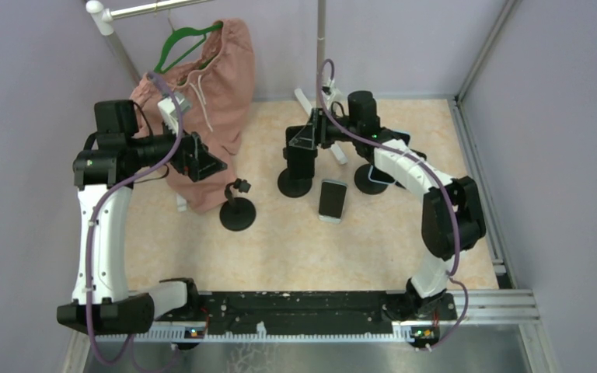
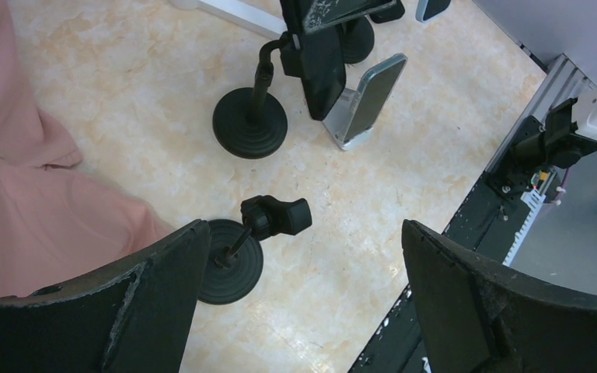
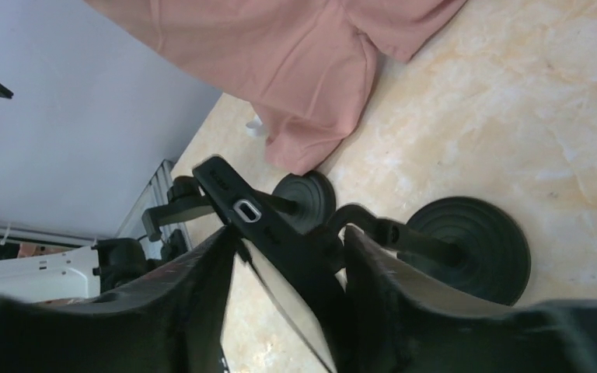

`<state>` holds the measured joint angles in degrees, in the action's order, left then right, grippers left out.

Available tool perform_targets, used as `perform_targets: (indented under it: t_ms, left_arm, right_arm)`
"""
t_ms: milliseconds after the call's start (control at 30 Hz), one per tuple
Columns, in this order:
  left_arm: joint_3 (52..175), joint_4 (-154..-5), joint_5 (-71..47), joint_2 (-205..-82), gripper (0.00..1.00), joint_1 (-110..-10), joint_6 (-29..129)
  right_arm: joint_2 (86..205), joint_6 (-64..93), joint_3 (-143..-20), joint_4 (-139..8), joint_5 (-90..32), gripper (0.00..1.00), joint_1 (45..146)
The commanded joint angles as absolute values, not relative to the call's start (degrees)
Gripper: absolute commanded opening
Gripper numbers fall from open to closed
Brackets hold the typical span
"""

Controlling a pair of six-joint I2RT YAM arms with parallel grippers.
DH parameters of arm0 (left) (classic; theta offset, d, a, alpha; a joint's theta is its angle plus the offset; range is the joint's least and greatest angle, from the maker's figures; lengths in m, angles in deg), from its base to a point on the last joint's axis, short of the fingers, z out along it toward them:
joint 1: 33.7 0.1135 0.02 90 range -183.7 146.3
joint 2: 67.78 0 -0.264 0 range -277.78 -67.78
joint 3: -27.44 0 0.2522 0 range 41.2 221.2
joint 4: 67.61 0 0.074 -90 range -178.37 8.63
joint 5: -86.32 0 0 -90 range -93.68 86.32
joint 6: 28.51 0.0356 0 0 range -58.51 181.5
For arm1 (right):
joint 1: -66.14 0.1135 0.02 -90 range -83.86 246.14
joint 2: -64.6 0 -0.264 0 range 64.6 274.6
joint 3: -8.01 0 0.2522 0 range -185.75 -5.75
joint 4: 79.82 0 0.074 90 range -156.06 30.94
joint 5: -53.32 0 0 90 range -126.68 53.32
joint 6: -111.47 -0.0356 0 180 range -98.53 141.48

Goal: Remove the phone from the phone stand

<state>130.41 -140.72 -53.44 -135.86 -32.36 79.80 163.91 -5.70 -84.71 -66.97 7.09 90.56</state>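
Phone [image 3: 268,229] sits inside the right end effector [image 3: 289,260], grip unclear, second stand [image 3: 307,196] nearby.

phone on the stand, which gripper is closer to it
Right. The right gripper is at the phone, a finger on either side of it. The left gripper hangs well apart, over by the empty stand near the pink garment.

I note: phone [image 3: 272,233] casing matt black plastic; phone stand [image 3: 474,245] matt black, ribbed base; table [image 3: 513,101] smooth, marble-look beige; hanging garment [image 3: 280,47] soft pink cloth.
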Motion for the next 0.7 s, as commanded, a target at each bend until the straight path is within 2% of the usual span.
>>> perform_targets:
  t_ms: [0,67,167,300,433,667]
  left_arm:
    - [130.1,-139.8,-53.8,-135.4,0.99,-32.6,80.9]
    - [130.0,-139.6,-53.9,-135.4,0.99,-32.6,80.7]
    - [130.1,-139.6,-54.1,-135.4,0.99,-32.6,80.4]
    - [130.1,-139.5,-54.0,-135.4,0.99,-32.7,80.6]
    - [129.9,-139.7,-53.8,-135.3,0.99,-32.7,81.0]
    - [129.3,-139.6,-53.8,-134.9,0.99,-32.9,81.4]
  right_arm:
    - [160.2,-7.0,-81.6,-69.7,2.6,0.46,91.8]
    - [159.5,-7.1,-80.5,-69.7,0.6,0.34,92.4]
    - [157.9,-7.9,-79.0,-71.0,-0.9,0.27,93.1]
    - [155.1,-9.0,-78.1,-72.5,-1.8,0.27,93.5]
    - [153.4,-9.6,-77.5,-74.4,-2.0,0.3,93.6]
    - [155.3,-10.7,-77.0,-76.1,-0.1,0.32,94.4]
